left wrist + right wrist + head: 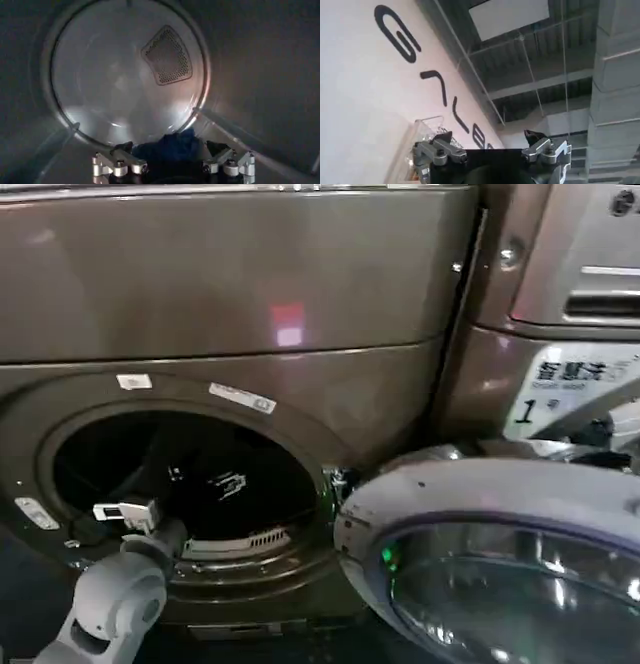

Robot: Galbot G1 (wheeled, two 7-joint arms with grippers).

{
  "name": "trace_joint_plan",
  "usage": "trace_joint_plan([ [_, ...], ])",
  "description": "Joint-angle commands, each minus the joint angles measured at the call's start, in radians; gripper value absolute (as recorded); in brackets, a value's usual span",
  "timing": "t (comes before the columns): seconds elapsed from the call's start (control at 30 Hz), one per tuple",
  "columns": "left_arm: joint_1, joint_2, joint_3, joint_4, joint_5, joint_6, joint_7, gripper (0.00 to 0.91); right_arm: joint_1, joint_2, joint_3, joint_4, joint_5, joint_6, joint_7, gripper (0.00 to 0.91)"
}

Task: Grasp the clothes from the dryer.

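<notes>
- Dryer (240,304): front-loader with its door (500,564) swung open to the robot's right, leaving the round opening clear. This precondition of the task is met.
- Left arm (115,599): reaches up from below into the dryer opening, its wrist past the rim and inside the drum (127,75).
- Left gripper (172,150): jaws spread wide, one on each side of the cloth, not closed on it. Whether the tips touch the fabric cannot be told.
- Clothes (170,145): a dark blue bundle low in the drum, lying between the spread jaws in front of the rear wall and its perforated vent (167,55).
- Right gripper (492,150): parked away from the dryer, pointing up toward a wall with lettering (420,75) and the ceiling; jaws open and empty.
- Progress, as judged: the reach is complete and the jaws are aligned on the bundle. Closing on the cloth and drawing it out through the opening remain.
</notes>
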Motion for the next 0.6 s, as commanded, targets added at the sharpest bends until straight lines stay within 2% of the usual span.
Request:
trace_joint_plan([
  [0.03,-0.035,-0.007,0.021,0.038,0.006,-0.012,-0.001,0.907,-0.002,0.001,0.006,0.003,-0.005,-0.01,0.008,0.907],
  [0.23,-0.158,-0.045,0.066,0.163,0.024,-0.038,-0.002,0.907,-0.008,-0.001,0.013,0.004,-0.006,-0.009,0.007,0.907],
  [0.6,-0.391,-0.124,0.155,0.465,0.054,-0.139,0.002,0.907,-0.013,0.001,0.022,0.004,-0.004,-0.007,0.001,0.907],
])
